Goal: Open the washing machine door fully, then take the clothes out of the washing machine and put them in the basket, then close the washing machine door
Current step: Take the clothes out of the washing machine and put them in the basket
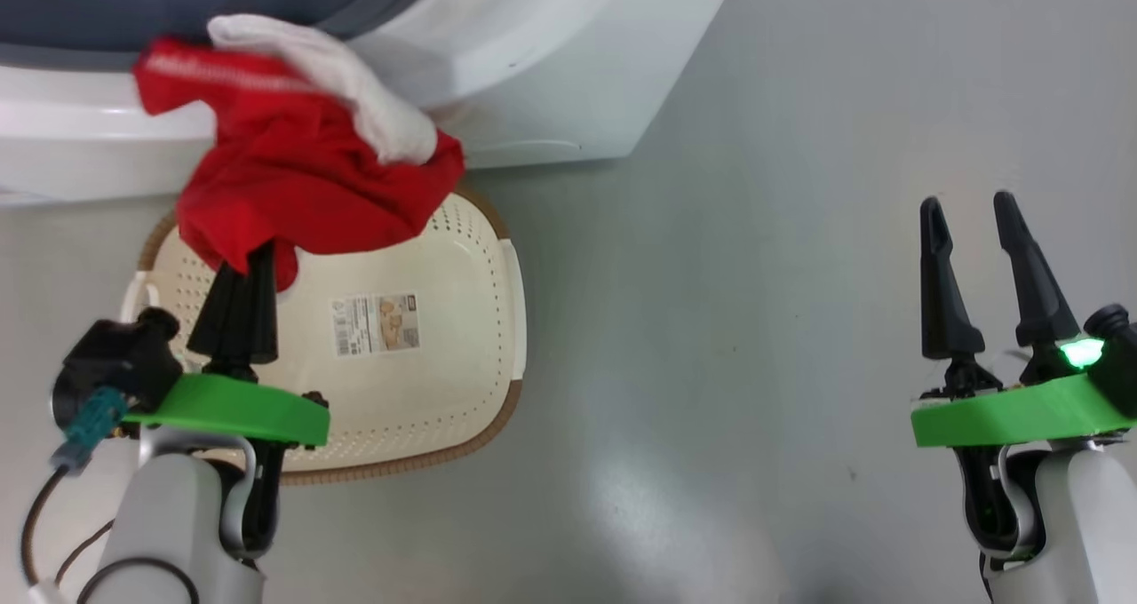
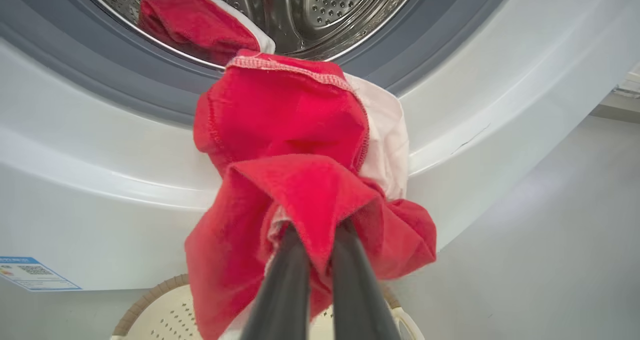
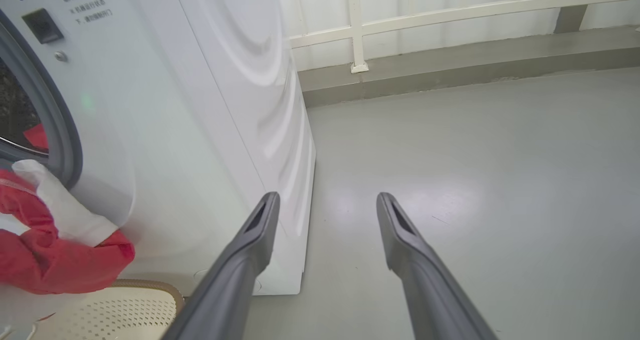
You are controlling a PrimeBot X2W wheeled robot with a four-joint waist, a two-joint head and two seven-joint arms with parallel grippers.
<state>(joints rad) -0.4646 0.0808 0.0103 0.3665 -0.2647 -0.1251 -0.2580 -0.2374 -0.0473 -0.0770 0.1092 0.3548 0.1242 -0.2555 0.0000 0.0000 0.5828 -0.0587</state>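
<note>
My left gripper (image 1: 249,262) is shut on a bunch of red clothes (image 1: 293,178) with a white cloth piece (image 1: 355,89), hanging from the washing machine (image 1: 551,62) opening down over the cream basket (image 1: 462,355). In the left wrist view the fingers pinch the red fabric (image 2: 280,130) at the left gripper (image 2: 315,230). Another red garment (image 2: 195,22) lies in the steel drum (image 2: 340,10). My right gripper (image 1: 968,202) hangs open and empty over the floor at the right, also shown as the right gripper (image 3: 327,200). The washing machine door is out of view.
The basket (image 2: 165,310) stands on the grey floor right against the machine's front, below the grey seal (image 2: 125,80). A small blue label (image 2: 30,272) is on the machine's front. Open floor (image 3: 475,180) lies to the machine's right, ending at a white railing (image 3: 355,25).
</note>
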